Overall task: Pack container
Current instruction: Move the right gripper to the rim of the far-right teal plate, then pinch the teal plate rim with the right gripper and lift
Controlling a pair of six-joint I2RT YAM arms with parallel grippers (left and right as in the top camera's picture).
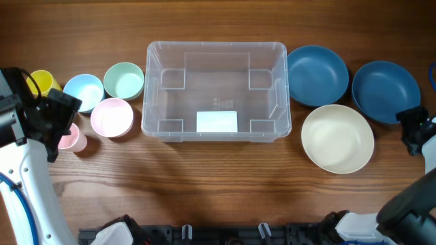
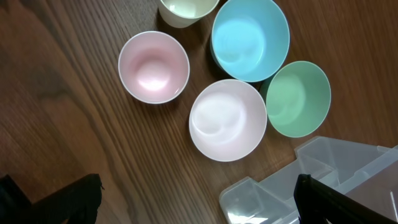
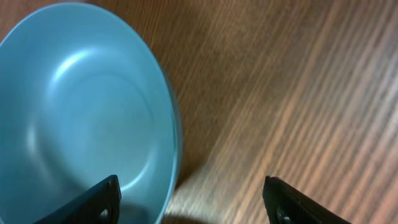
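The clear plastic container stands empty at the table's middle, with a white label on its bottom. Its corner shows in the left wrist view. My left gripper is open and empty above the table, near a pale pink bowl and the container's corner. My right gripper is open. It straddles the rim of a blue bowl, one finger over the bowl's inside and the other over the wood.
Left of the container are a yellow cup, a light blue bowl, a green bowl, a pink bowl and a small pink cup. To the right are two blue bowls and a cream bowl.
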